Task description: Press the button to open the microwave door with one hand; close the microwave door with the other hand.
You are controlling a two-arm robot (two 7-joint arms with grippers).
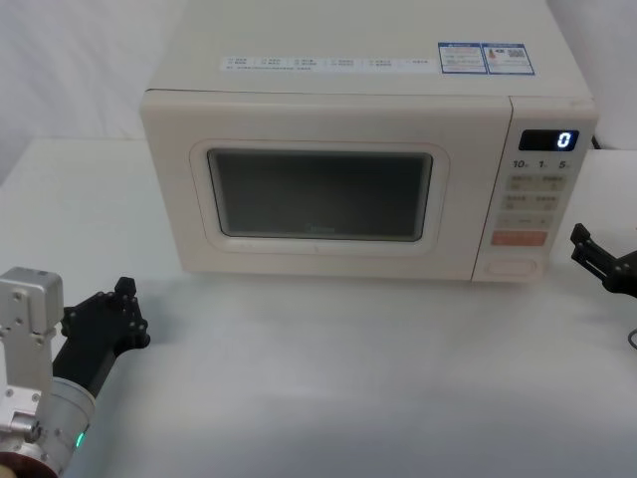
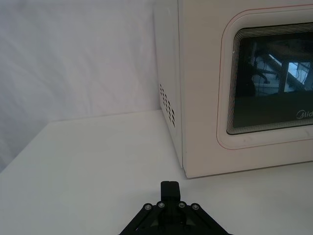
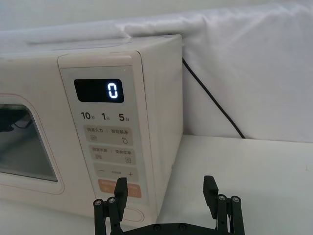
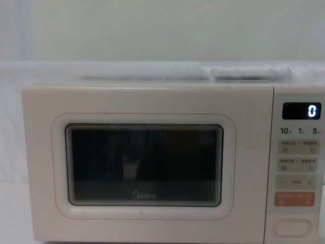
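The microwave door [image 1: 318, 189] sits shut at frame centre. The right hand [image 1: 604, 261], fingers apart, hovers at right beside the button [image 1: 512, 267], probably lining up to press. The left hand [image 1: 117, 311], fingers together, waits lower left above the tabletop [image 1: 328, 368].

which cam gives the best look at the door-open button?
Chest view: the button faces the camera squarely, whole and unblocked, at the bottom of the microwave control panel. Head view shows it whole but from above. Right wrist view shows only its edge, partly behind a finger of the right end effector.
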